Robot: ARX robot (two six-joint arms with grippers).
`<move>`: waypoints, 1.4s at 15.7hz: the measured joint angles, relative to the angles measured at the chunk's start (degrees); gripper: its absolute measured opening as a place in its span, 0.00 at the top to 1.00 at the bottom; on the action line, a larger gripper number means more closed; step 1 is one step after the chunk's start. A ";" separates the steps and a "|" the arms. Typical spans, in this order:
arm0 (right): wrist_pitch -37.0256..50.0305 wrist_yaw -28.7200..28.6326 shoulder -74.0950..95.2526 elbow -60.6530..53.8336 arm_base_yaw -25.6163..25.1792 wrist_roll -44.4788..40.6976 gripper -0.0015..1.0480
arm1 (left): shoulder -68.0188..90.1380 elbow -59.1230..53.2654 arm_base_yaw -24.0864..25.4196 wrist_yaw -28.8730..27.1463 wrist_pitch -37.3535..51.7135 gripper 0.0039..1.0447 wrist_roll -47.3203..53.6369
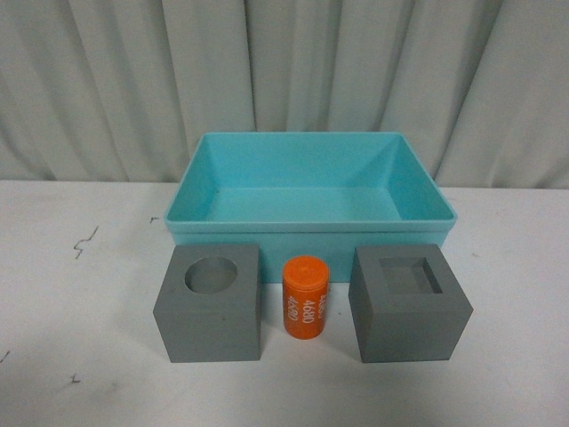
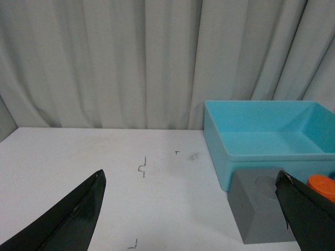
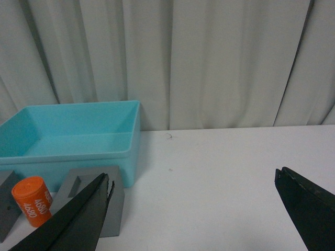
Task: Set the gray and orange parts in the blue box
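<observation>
At the turquoise plastic bin's [image 1: 311, 242] six o'clock, matte gray cubes [image 1: 212, 307] [image 1: 411, 307] flank an orange cylinder [image 1: 306, 298]; left claw [image 2: 188, 175], right claw [image 3: 192, 172] gape. Grip flat faces squarely.

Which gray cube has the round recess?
The left cube, left of the orange cylinder in the front view; the right cube has a square recess.

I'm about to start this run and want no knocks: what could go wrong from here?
The cylinder stands between the round-hole cube and square-hole cube with narrow gaps, so a grasp on it could nudge either. Both cubes sit close before the box, so a low lift could catch its front wall.
</observation>
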 joint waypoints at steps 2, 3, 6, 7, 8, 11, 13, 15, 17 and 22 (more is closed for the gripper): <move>0.00 0.00 0.00 0.00 0.00 0.02 0.06 | -0.02 0.00 0.00 0.00 0.00 0.06 0.00; 0.00 0.00 0.00 0.00 0.00 0.00 0.06 | 0.00 0.00 0.00 0.00 -0.02 0.06 0.00; 0.00 0.00 0.00 0.00 0.00 0.00 0.06 | -0.02 0.00 0.00 0.00 0.00 0.06 0.00; 0.00 0.00 0.00 0.00 0.00 0.00 0.06 | 0.00 0.00 0.00 0.00 -0.02 0.06 0.00; 0.00 0.00 0.00 0.00 0.00 0.00 0.06 | -0.02 0.00 0.00 0.00 0.00 0.06 0.00; 0.00 0.00 0.00 0.00 0.00 0.00 0.06 | -0.02 0.00 0.00 0.00 0.00 0.06 0.00; -5.35 -11.04 5.99 2.78 -5.07 1.86 0.06 | 0.00 0.00 0.00 0.09 0.02 0.06 0.02; 0.98 -13.75 16.13 8.09 -4.22 3.72 0.06 | 0.00 0.00 0.00 0.02 0.00 0.06 0.00; 9.90 -9.44 28.11 15.28 -0.07 4.37 0.06 | 0.00 0.00 0.00 -0.02 0.00 0.06 0.00; 9.64 -5.66 64.35 37.88 3.37 9.99 0.06 | -0.02 0.00 0.00 0.00 -0.02 0.06 0.00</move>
